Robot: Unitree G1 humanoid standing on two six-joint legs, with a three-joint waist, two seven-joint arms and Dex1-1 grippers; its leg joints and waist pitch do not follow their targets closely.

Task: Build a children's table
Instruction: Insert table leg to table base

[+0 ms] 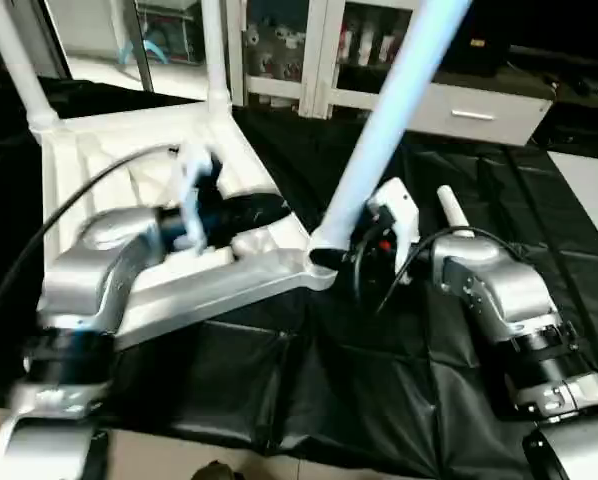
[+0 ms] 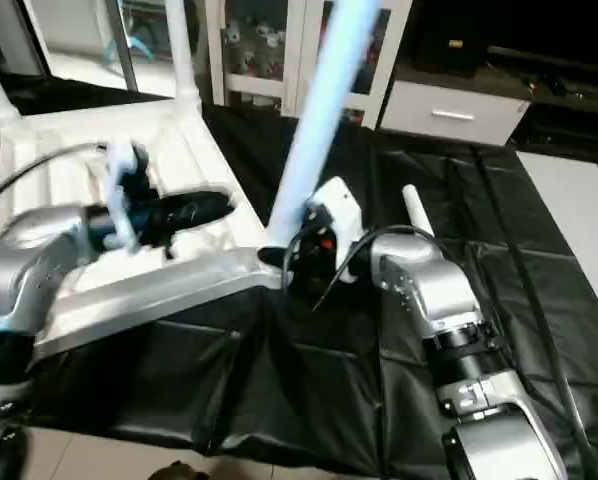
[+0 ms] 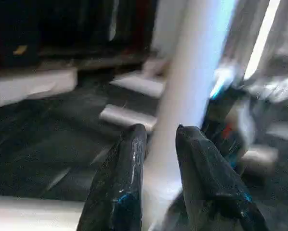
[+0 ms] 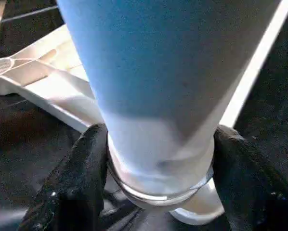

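Table leg [image 1: 399, 110] in right gripper [image 4: 158, 192] jaws; left gripper [image 3: 158, 144] jaws apart, empty.

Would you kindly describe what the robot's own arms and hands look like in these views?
Both forearms are rounded silver shells with black bands near the bottom edge; the left arm and the right arm each carry a thin black cable looping toward the wrist. White housings sit at the wrists. The left hand and right hand each have two glossy black fingers, tapered on the left hand.
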